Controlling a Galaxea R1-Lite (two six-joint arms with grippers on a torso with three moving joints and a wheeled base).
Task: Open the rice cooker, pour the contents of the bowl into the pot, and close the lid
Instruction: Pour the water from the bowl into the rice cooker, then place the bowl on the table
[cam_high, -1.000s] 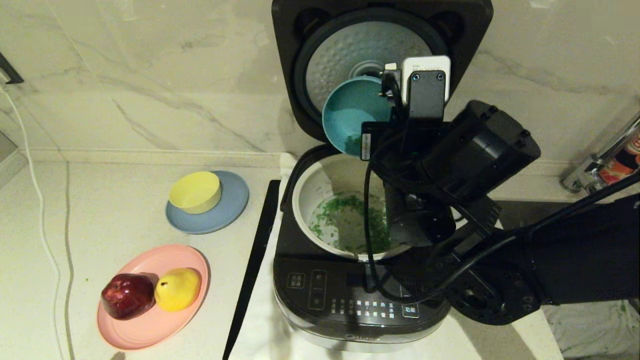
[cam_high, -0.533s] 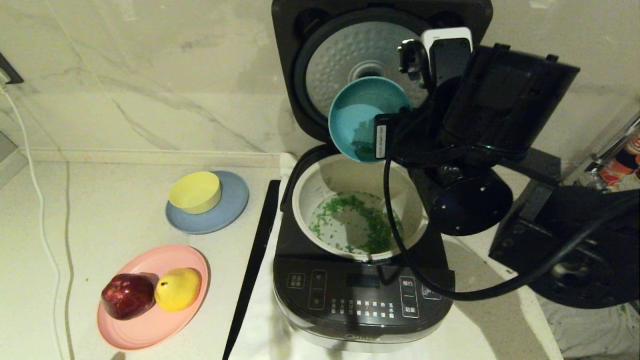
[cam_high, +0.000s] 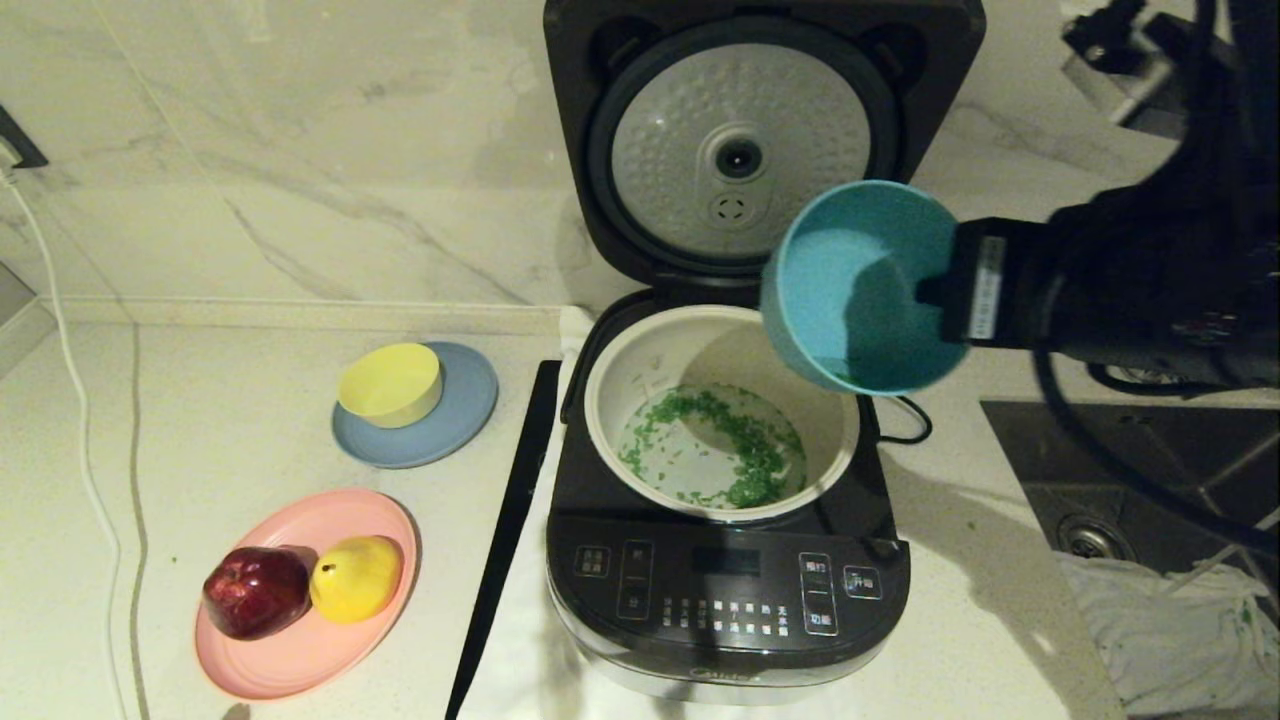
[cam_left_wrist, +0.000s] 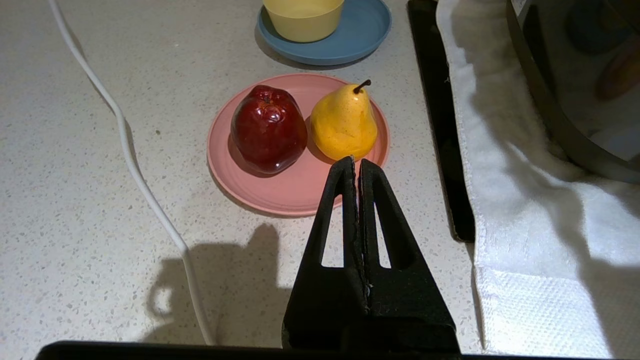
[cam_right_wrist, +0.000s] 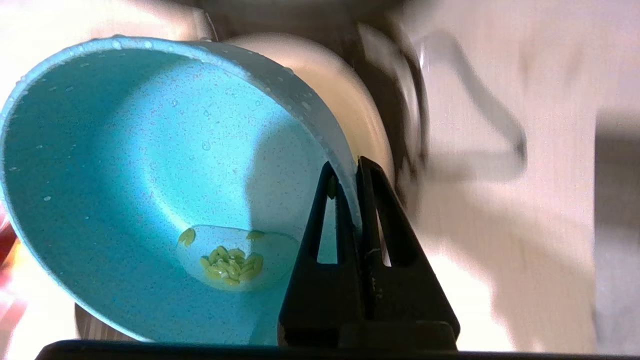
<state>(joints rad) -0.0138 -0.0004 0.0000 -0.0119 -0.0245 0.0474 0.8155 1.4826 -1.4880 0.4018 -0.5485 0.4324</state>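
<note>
The dark grey rice cooker (cam_high: 725, 600) stands with its lid (cam_high: 740, 150) swung upright, silver dimpled plate facing me. Green bits (cam_high: 740, 450) lie scattered in a little water in the cream pot (cam_high: 640, 370). My right gripper (cam_high: 935, 295) is shut on the rim of the teal bowl (cam_high: 860, 285), which hangs tilted above the pot's right edge, mouth turned up. The right wrist view shows the bowl (cam_right_wrist: 150, 175) pinched between the fingertips (cam_right_wrist: 345, 170), with a few green bits (cam_right_wrist: 230, 265) left in a small puddle inside. My left gripper (cam_left_wrist: 356, 162) is shut and empty, above the counter.
A pink plate (cam_high: 300, 640) carries a red apple (cam_high: 255, 590) and a yellow pear (cam_high: 358, 577). A yellow bowl (cam_high: 390, 383) sits on a blue plate (cam_high: 470, 400). A black strip (cam_high: 510, 520) and a white towel (cam_left_wrist: 525, 200) lie beside the cooker. A sink (cam_high: 1150, 470) is at the right.
My right arm has swung right, carrying the bowl from in front of the lid to above the pot's right rim. The lid's inner plate now shows in full.
</note>
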